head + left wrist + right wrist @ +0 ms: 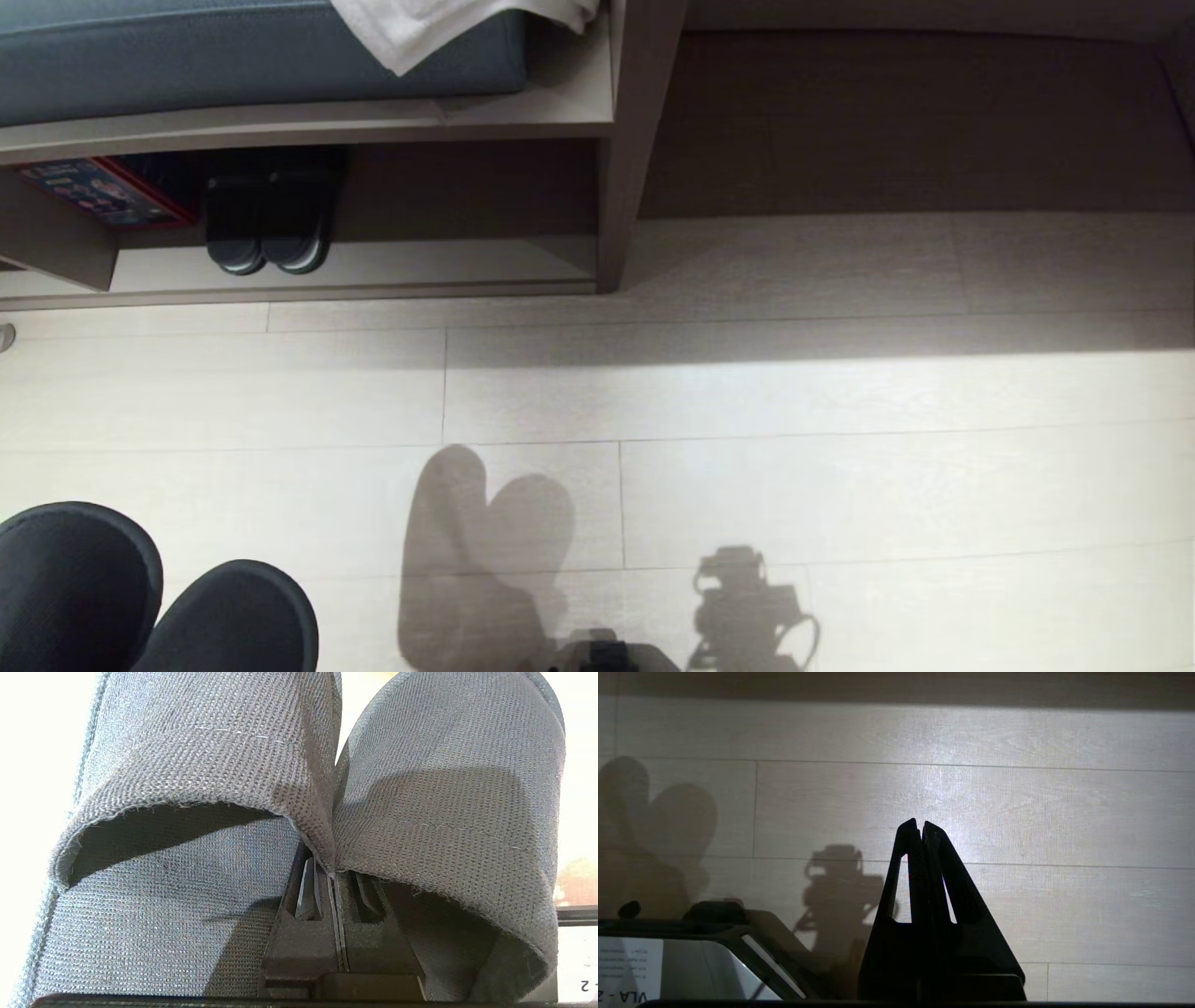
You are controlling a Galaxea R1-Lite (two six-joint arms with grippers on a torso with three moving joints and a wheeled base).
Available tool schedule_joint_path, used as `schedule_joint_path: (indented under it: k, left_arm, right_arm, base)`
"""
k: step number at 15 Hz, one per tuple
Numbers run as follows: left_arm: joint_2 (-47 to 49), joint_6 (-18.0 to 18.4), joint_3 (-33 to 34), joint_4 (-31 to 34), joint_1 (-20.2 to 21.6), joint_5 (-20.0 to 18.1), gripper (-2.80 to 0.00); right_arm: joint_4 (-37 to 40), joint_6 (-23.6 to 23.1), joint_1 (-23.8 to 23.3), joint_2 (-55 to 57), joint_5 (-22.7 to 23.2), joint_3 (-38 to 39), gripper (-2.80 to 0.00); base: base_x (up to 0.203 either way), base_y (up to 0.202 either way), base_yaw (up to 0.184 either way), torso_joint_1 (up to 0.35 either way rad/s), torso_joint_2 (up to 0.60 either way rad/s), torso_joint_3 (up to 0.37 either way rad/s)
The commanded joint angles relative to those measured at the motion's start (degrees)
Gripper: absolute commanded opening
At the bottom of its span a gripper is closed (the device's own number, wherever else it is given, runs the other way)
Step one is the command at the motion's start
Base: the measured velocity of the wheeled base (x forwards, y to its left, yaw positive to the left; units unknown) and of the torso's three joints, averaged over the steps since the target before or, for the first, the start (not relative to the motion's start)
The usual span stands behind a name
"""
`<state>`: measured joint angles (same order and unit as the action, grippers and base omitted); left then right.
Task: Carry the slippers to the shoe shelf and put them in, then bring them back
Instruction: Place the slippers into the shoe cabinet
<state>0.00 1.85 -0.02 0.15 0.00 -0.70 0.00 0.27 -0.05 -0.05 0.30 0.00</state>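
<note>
The left gripper (334,877) pinches the slippers' (261,765) touching inner edges.

Charcoal-black woven slippers (140,597); pale grey wood-grain shoe shelf (373,266), inside it a black pair with paler sole rims (269,229); above it, white towel (448,23), blue-grey cushion (233,56).

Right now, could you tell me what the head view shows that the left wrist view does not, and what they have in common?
Only the head view shows the shoe shelf, with another dark pair and a colourful box inside, a grey cushion and white cloth above, and shadows on the pale floor.

Only the left wrist view shows the left gripper, its fingers shut on the slippers' inner edges.

Both show the charcoal slippers, with only their toes in the head view.
</note>
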Motion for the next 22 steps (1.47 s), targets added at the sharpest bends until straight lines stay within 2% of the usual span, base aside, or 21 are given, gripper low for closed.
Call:
schedule_joint_path:
  k: [1,22]
  left_arm:
    - [0.03,-0.01,0.0,0.03,0.0,-0.07,-2.8]
    - [0.05,-0.78,-0.02,0.03,0.0,0.17,-2.8]
  right_arm:
    - [0.0,0.0,-0.04,-0.04,0.05,0.0,-2.8]
    - [0.0,0.0,0.05,-0.04,0.05,0.0,-2.8]
  base:
    - [0.0,0.0,0.0,0.002,0.01,-0.205]
    - [0.0,0.0,0.0,0.003,0.01,-0.186]
